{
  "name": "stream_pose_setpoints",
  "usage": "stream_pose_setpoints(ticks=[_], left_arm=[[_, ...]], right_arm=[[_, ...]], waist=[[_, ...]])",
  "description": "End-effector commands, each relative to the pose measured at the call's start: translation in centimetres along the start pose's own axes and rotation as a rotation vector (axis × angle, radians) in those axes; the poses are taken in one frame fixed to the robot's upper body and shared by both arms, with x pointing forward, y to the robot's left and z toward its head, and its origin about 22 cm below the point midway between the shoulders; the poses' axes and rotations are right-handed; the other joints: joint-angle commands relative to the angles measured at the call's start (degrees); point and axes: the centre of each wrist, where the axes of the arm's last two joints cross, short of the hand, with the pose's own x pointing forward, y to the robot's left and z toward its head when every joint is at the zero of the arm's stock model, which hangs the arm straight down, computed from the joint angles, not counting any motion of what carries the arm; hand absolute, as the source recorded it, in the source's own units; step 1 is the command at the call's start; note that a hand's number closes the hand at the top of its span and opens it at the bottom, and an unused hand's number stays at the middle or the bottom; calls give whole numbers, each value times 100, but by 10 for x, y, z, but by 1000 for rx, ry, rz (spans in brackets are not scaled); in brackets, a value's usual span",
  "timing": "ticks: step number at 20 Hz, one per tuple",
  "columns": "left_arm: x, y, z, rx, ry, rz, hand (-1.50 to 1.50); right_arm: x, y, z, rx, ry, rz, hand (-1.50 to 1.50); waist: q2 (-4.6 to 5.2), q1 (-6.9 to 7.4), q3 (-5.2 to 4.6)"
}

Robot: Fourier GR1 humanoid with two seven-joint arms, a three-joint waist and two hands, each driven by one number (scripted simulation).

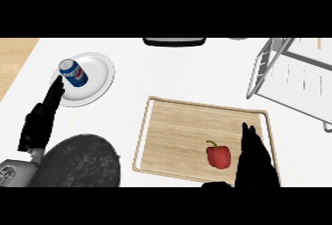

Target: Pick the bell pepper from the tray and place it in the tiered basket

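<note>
Resting: 1 bell pepper (218, 156), 1 tray (175, 132).

I see the red bell pepper (218, 156) lying on the wooden tray (175, 132), lower right part. My right hand (254, 158) is just beside it, fingers straight, pointing up. Left hand (44, 116) open near white plate (97, 83) w/ a blue soda can (73, 73). Wire tiered basket (285, 70) top right, dark round mat (81, 160) bottom left.

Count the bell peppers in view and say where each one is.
1. The red bell pepper lies on the wooden tray, near its right end, just left of the right hand. None others show.
</note>
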Motion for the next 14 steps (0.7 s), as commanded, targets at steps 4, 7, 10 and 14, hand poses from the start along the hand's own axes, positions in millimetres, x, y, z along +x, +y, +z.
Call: stream_pose_setpoints(ticks=[4, 7, 10, 14], left_arm=[[4, 3, 6, 1, 15, -3, 0], [5, -11, -2, 1, -4, 11, 0], [-4, -4, -7, 17, 6, -12, 0], [5, -4, -2, -3, 8, -4, 0]], right_arm=[[10, 28, 3, 16, 199, 56, -150], [14, 17, -5, 37, 215, 73, -150], [5, 24, -9, 49, 240, 59, -150], [16, 25, -15, 51, 243, 48, -150]], waist=[[0, 40, 7], [11, -4, 4], [14, -27, 4], [7, 24, 4]])
